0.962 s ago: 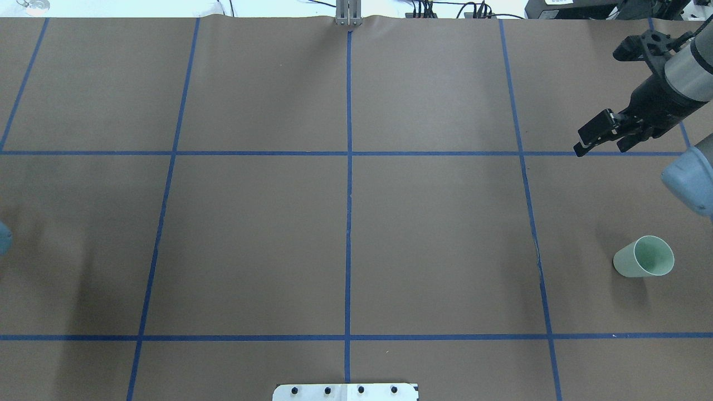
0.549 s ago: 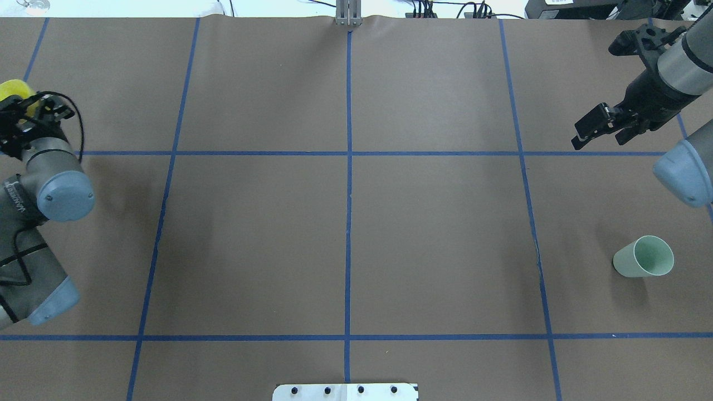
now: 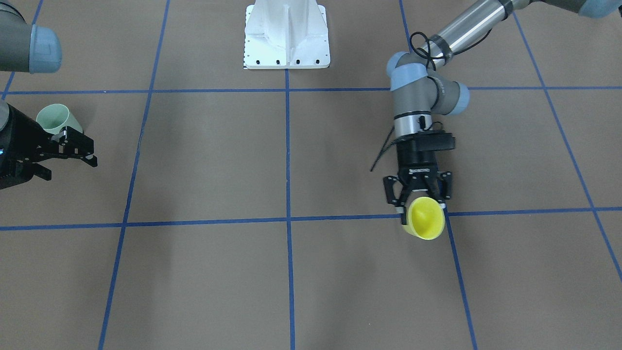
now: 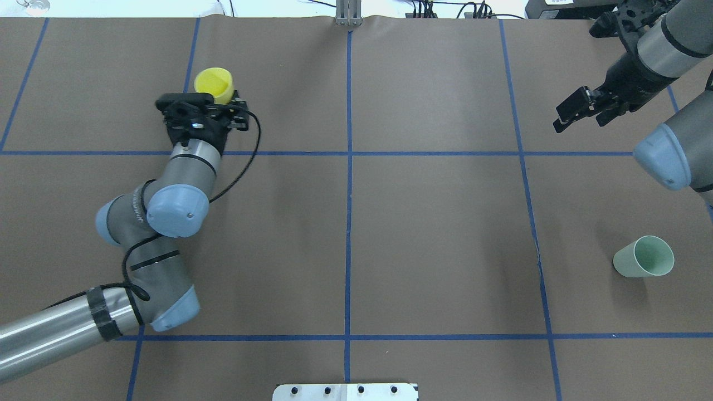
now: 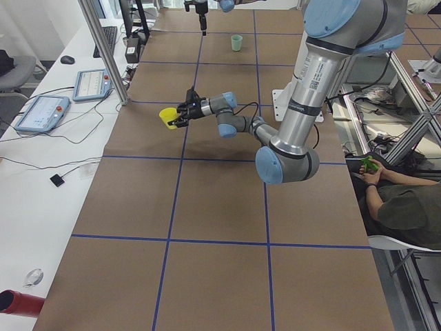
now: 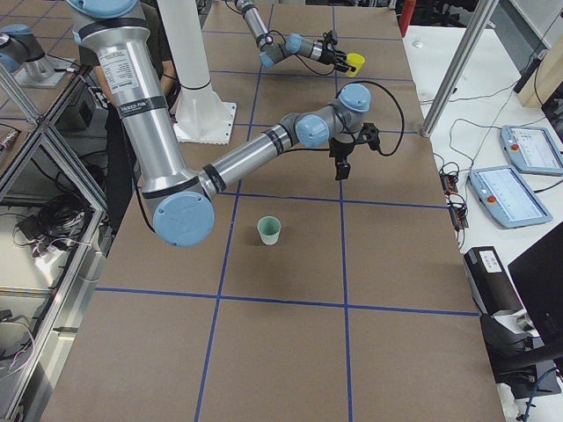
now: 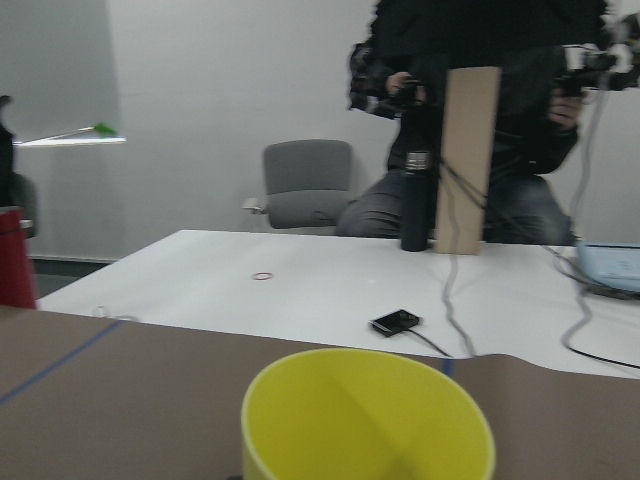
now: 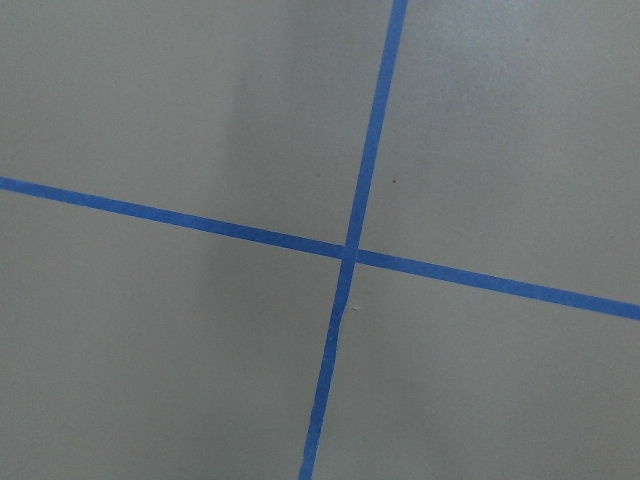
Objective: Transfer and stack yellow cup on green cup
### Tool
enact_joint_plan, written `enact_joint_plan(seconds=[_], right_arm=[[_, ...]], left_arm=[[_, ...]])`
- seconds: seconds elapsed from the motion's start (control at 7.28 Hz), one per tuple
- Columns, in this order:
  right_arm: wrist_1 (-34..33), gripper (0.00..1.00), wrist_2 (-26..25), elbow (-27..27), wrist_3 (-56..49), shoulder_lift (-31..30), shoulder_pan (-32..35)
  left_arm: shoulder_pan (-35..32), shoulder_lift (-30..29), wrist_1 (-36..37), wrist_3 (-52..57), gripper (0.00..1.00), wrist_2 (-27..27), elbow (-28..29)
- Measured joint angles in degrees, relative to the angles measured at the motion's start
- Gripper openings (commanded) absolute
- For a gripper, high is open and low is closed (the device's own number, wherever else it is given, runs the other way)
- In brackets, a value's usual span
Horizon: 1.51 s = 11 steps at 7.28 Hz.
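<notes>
The yellow cup (image 4: pixel 213 84) is held in my left gripper (image 4: pixel 207 106), which is shut on its lower part, above the far left part of the table. It shows in the front view (image 3: pixel 425 218), tilted, and fills the bottom of the left wrist view (image 7: pixel 368 415). The green cup (image 4: pixel 643 257) stands alone on the right side of the table, also in the front view (image 3: pixel 53 118). My right gripper (image 4: pixel 584 116) is open and empty, far right, well beyond the green cup. The right wrist view shows only brown paper and crossing blue tape.
Blue tape lines (image 4: pixel 348 223) divide the brown table cover into a grid. The white robot base plate (image 4: pixel 345 391) is at the near edge. A metal post (image 4: pixel 348 14) stands at the far edge. People and a white desk (image 7: pixel 300 290) lie beyond the far edge.
My left arm has swung in from the left edge toward the middle, carrying the yellow cup. My right gripper has moved a little farther away and stays open. The green cup has not moved.
</notes>
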Motion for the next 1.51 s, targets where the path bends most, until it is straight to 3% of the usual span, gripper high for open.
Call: enact_joint_plan(seconds=[0.41, 0.69, 0.96, 1.51], right_arm=[[6.7, 1.00, 0.0, -1.4, 3.5, 0.4, -1.0], [9.0, 1.00, 0.2, -1.5, 4.6, 0.9, -2.2], [11.8, 1.00, 0.2, -1.5, 9.3, 3.0, -5.2], [12.7, 1.00, 0.1, -1.5, 19.2, 9.3, -11.1]], left_arm=[[1.1, -7.6, -9.1, 22.0, 0.11, -27.4, 0.7], [1.3, -9.4, -14.4, 29.8, 0.12, -39.3, 3.4], [2.4, -10.0, -21.7, 31.3, 0.14, -44.5, 4.4], [3.3, -10.3, -26.2, 31.1, 0.27, -44.9, 3.5]])
